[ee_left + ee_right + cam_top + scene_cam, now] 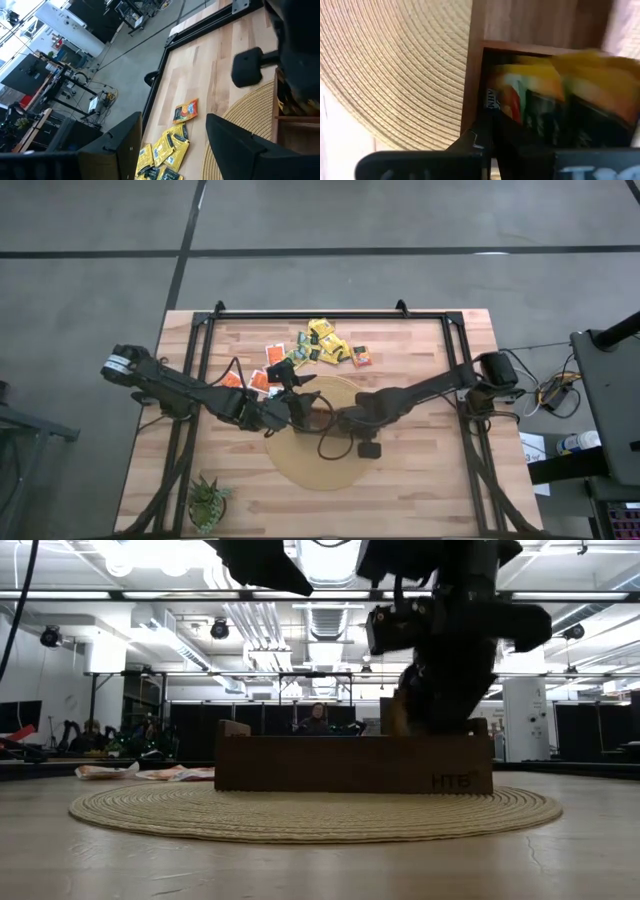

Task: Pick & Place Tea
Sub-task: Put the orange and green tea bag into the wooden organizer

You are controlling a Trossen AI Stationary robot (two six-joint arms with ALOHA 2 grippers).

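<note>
Sachets (322,343) lie scattered on the table (420,470) behind the round mat (300,465); we see more standing inside the brown box (475,65), where the right gripper (492,132) pinches one. The left gripper (172,145) hangs spread beside it.

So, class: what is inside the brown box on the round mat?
Brown box holds upright tea sachets in one compartment, right gripper at them; the neighbouring compartment looks empty.
</note>
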